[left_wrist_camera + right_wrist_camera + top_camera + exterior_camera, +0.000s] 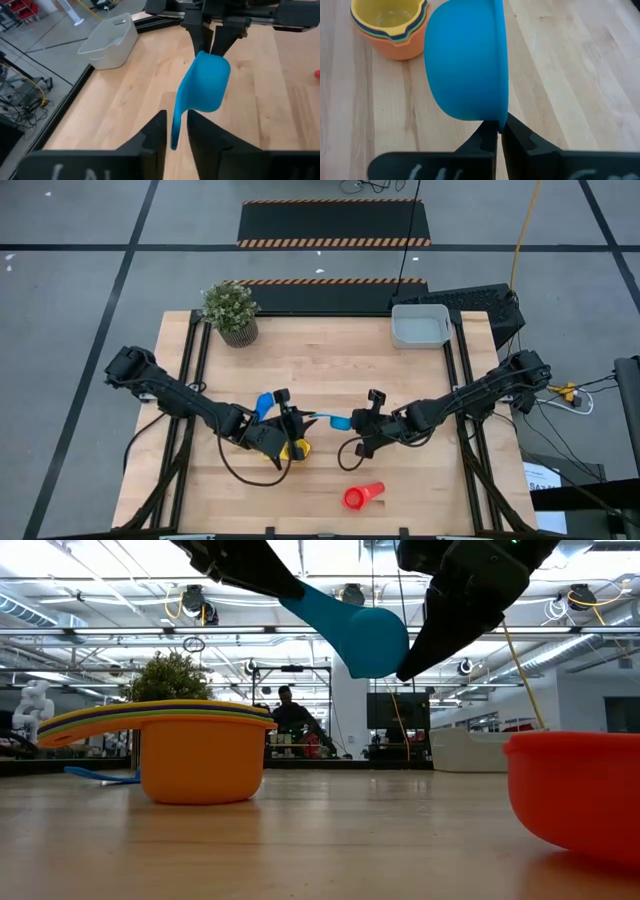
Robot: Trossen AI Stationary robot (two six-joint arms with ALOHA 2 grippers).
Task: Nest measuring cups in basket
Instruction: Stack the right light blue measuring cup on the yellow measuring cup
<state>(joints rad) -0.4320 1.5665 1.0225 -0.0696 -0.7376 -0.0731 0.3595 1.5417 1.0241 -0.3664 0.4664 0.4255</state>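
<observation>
A light-blue cup [340, 421] is held above the middle of the desk [330, 365], clear of the surface, gripped by the right claw. Its handle is between the closing fingers [150, 137] of the left claw [291, 423]; its rim is clenched by the right claw [366, 423], whose fingers [482, 135] are nearly together on the thin edge. A stack of nested cups [296, 449], orange outermost and yellow innermost, is seen on the desk just beside the left claw. A blue cup [264, 404] is seen close behind that claw. A red cup [362, 496] is stood upright near the front edge. The basket [420, 326] is placed at the desk's far right corner, well apart from the cups. A potted plant [231, 310] is stood at the far left.
</observation>
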